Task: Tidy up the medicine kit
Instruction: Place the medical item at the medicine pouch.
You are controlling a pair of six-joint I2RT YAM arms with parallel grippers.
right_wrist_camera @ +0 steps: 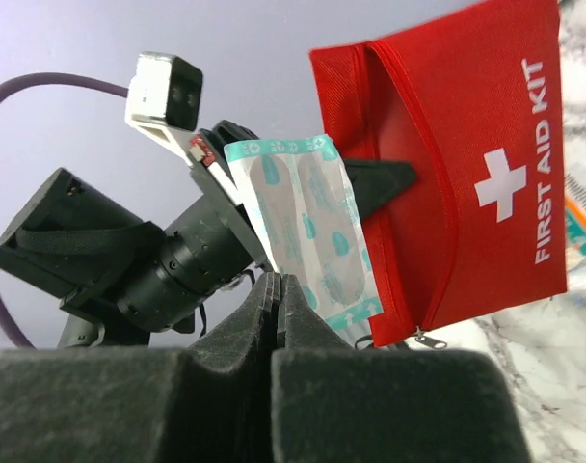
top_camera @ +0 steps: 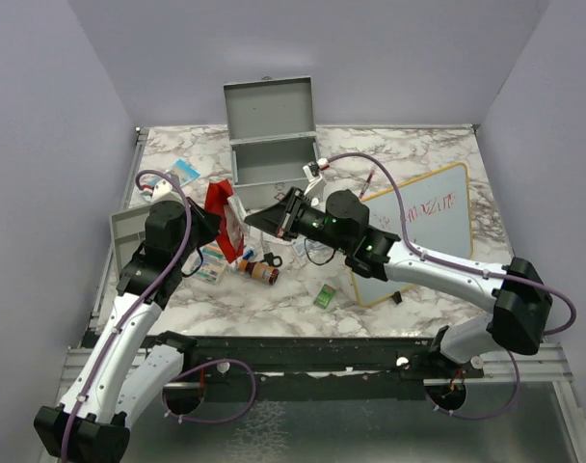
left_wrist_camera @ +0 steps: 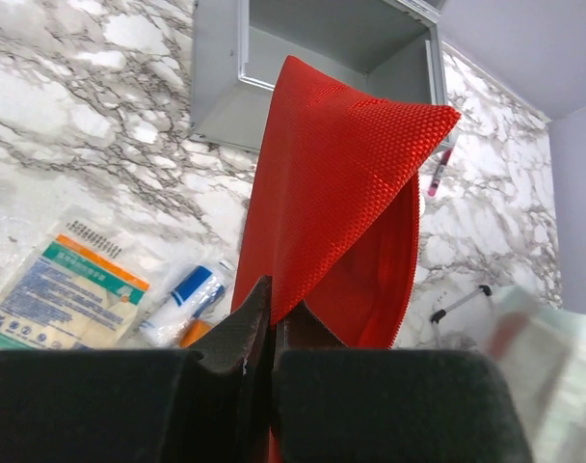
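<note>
Medicine kit (top_camera: pixel 274 164): sitting at the far middle of the desk (top_camera: pixel 438 145), grey lid standing upright behind the open box, front facing the arms.

Left hand (left_wrist_camera: pixel 272 309): pinching together on the zip-mouth edge of a red first aid pouch (right_wrist_camera: pixel 466 164), holding it up off the desk, just near and left of the kit, with the white cross and lettering facing the right arm and the zip mouth gaping along one side.

Right hand (right_wrist_camera: pixel 277 289): clamping shut on a plaster strip (right_wrist_camera: pixel 307 227) in a teal-and-white wrapper, reaching in from the right and holding the strip upright with its upper end against the pouch's open mouth. Not possible to tell whether the strip's tip is inside the pouch or only in front of it.

Lying loose on the desk under and near the pouch: a blue-and-orange gauze packet (left_wrist_camera: pixel 66 289), an amber bottle (top_camera: pixel 265 272) on its side, and a small green packet (top_camera: pixel 324 296) farther right.

Resting at the right: a wood-framed whiteboard (top_camera: pixel 423 222). Sitting at the left edge beside the left arm: a shallow grey tray (top_camera: pixel 127 231).
</note>
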